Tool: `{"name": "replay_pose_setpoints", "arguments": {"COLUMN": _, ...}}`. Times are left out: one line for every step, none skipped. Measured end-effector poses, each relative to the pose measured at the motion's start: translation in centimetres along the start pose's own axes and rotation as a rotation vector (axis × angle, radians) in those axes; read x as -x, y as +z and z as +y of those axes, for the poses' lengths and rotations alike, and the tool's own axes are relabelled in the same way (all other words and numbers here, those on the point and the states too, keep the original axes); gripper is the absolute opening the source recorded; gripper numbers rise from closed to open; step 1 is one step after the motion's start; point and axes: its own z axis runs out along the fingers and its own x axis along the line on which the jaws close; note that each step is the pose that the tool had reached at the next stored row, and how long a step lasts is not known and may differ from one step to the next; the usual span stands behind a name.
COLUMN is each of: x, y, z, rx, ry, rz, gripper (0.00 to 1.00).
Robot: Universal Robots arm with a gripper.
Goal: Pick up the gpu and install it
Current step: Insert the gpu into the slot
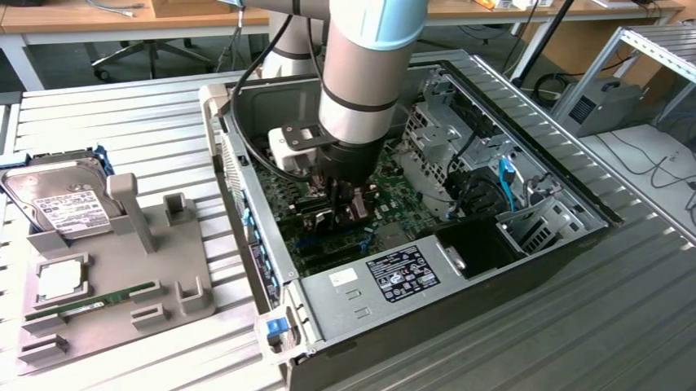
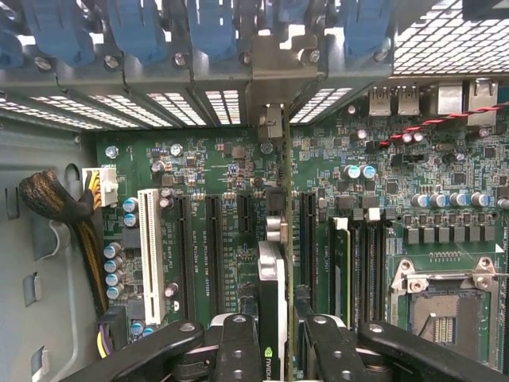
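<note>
The gpu (image 2: 272,296) is seen edge-on in the wrist view, standing upright over the motherboard's black expansion slots. Its silver end bracket (image 2: 271,76) reaches the rear slot openings of the case. My gripper (image 2: 274,338) is shut on the card, one black finger (image 2: 238,350) pressed against each side. In the exterior view my gripper (image 1: 337,195) is low inside the open computer case (image 1: 359,281), just above the green motherboard (image 1: 397,212), with the dark gpu (image 1: 345,213) between its fingers.
Beside the card are a white slot (image 2: 149,243), a memory stick (image 2: 340,270) and the CPU socket (image 2: 445,310). Blue latches (image 2: 215,32) line the case's rear. A drive cage (image 1: 446,142) stands inside. A grey fixture (image 1: 163,261) holds a hard drive (image 1: 65,204) and a RAM stick (image 1: 93,300).
</note>
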Motion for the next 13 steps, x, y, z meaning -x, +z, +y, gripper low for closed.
{"name": "replay_pose_setpoints", "arguments": {"x": 0.00, "y": 0.01, "z": 0.00, "rx": 0.0000, "ry": 0.000, "rz": -0.0001, "gripper": 0.27}}
{"name": "replay_pose_setpoints", "arguments": {"x": 0.00, "y": 0.01, "z": 0.01, "rx": -0.0001, "ry": 0.000, "rz": -0.0002, "gripper": 0.27}}
{"name": "replay_pose_setpoints", "arguments": {"x": 0.00, "y": 0.01, "z": 0.01, "rx": -0.0001, "ry": 0.000, "rz": -0.0002, "gripper": 0.27}}
{"name": "replay_pose_setpoints", "arguments": {"x": 0.00, "y": 0.03, "z": 0.01, "rx": -0.0001, "ry": 0.000, "rz": -0.0002, "gripper": 0.27}}
{"name": "replay_pose_setpoints", "arguments": {"x": 0.00, "y": 0.04, "z": 0.02, "rx": 0.0000, "ry": 0.000, "rz": -0.0001, "gripper": 0.27}}
{"name": "replay_pose_setpoints", "arguments": {"x": 0.00, "y": 0.04, "z": 0.02, "rx": -0.0001, "ry": 0.000, "rz": -0.0001, "gripper": 0.27}}
{"name": "replay_pose_setpoints", "arguments": {"x": 0.01, "y": 0.05, "z": 0.03, "rx": -0.0001, "ry": 0.000, "rz": -0.0002, "gripper": 0.27}}
{"name": "replay_pose_setpoints", "arguments": {"x": 0.01, "y": 0.05, "z": 0.03, "rx": -0.0001, "ry": 0.000, "rz": -0.0001, "gripper": 0.27}}
{"name": "replay_pose_setpoints", "arguments": {"x": 0.01, "y": 0.05, "z": 0.04, "rx": -0.0001, "ry": 0.000, "rz": -0.0001, "gripper": 0.27}}
{"name": "replay_pose_setpoints", "arguments": {"x": 0.02, "y": 0.06, "z": 0.04, "rx": -0.0001, "ry": 0.000, "rz": -0.0002, "gripper": 0.27}}
{"name": "replay_pose_setpoints", "arguments": {"x": 0.02, "y": 0.06, "z": 0.04, "rx": -0.0001, "ry": 0.000, "rz": -0.0002, "gripper": 0.27}}
{"name": "replay_pose_setpoints", "arguments": {"x": 0.03, "y": 0.07, "z": 0.04, "rx": -0.0001, "ry": 0.000, "rz": -0.0003, "gripper": 0.27}}
{"name": "replay_pose_setpoints", "arguments": {"x": 0.03, "y": 0.06, "z": 0.04, "rx": -0.0001, "ry": 0.000, "rz": -0.0002, "gripper": 0.27}}
